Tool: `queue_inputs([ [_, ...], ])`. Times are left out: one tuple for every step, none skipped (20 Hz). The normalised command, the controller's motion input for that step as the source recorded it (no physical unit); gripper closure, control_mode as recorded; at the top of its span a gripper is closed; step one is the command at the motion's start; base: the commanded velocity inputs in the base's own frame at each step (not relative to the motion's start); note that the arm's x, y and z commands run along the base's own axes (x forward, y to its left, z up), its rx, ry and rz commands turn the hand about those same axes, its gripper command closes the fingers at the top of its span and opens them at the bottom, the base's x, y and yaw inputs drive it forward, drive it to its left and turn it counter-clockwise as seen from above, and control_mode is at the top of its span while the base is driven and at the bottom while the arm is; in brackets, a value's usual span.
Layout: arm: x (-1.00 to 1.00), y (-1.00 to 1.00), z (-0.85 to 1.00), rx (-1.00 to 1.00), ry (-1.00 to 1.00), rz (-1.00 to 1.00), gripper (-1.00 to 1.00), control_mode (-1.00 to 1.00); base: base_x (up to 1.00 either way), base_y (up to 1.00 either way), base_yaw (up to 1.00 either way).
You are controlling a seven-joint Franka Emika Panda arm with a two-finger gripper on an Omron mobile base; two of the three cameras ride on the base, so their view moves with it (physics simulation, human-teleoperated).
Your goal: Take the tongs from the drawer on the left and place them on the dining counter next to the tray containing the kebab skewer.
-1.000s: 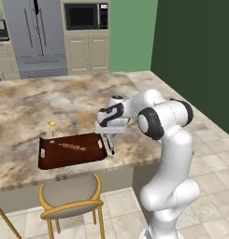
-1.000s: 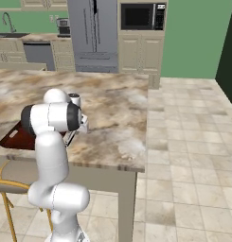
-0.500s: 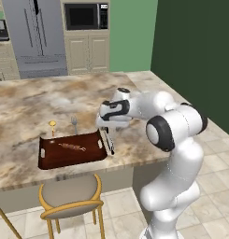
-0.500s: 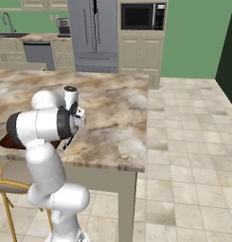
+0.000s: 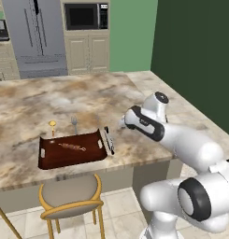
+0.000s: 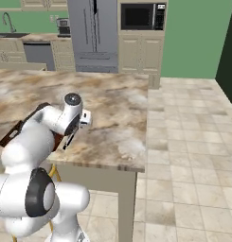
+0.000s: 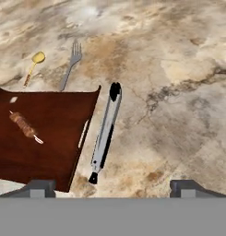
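We see the slim black-and-silver tongs (image 7: pixel 105 133) lying on the mottled marble counter (image 7: pixel 179 92), just beside the dark reddish-brown wooden tray (image 7: pixel 50 133). Our tool (image 7: pixel 112 186) hovers above, fingers apart, holding nothing; placement looks done.

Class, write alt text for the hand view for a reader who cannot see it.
Black-and-silver tongs lie on the marbled dining counter just beside the dark wooden tray, which holds a kebab skewer. A silver fork and a small gold-topped item lie beyond the tray.

Tongs (image 7: pixel 105 131) black/silver; tray (image 7: pixel 54 133) dk red-brown; counter (image 7: pixel 179 92) mottled beige/brown/white; fork (image 7: pixel 70 64) silver
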Motion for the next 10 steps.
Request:
queue_inputs([
  [-1.0, -1.0, 0.0, 0.0, -0.31, 0.14, -1.0, -1.0, 0.0, 0.0, 0.0],
  [-1.0, -1.0, 0.0, 0.0, -0.34, 0.05, -1.0, -1.0, 0.0, 0.0, 0.0],
  [-1.0, -1.0, -0.05, 0.03, -0.36, 0.0, -1.0, -1.0, 0.0, 0.0, 0.0],
  [-1.0, -1.0, 0.0, 0.12, -0.21, -0.05, -1.0, -1.0, 0.0, 0.0, 0.0],
  [0.0, -1.0, 0.0, 0.0, 0.0, -0.17, -1.0, -1.0, 0.0, 0.0, 0.0],
  [0.16, -0.02, 0.0, 0.0, 0.02, 0.0, -1.0, -1.0, 0.0, 0.0, 0.0],
  [0.0, 0.0, 0.0, 0.0, 0.0, 0.0, -1.0, -1.0, 0.0, 0.0, 0.0],
  [0.0, 0.0, 0.0, 0.0, 0.0, 0.0, -1.0, -1.0, 0.0, 0.0, 0.0],
  [-0.01, -0.04, 0.0, 0.0, -0.05, 0.0, -1.0, -1.0, 0.0, 0.0, 0.0],
  [-0.49, 0.0, 0.06, 0.0, -0.25, 0.0, -1.0, -1.0, 0.0, 0.0, 0.0],
])
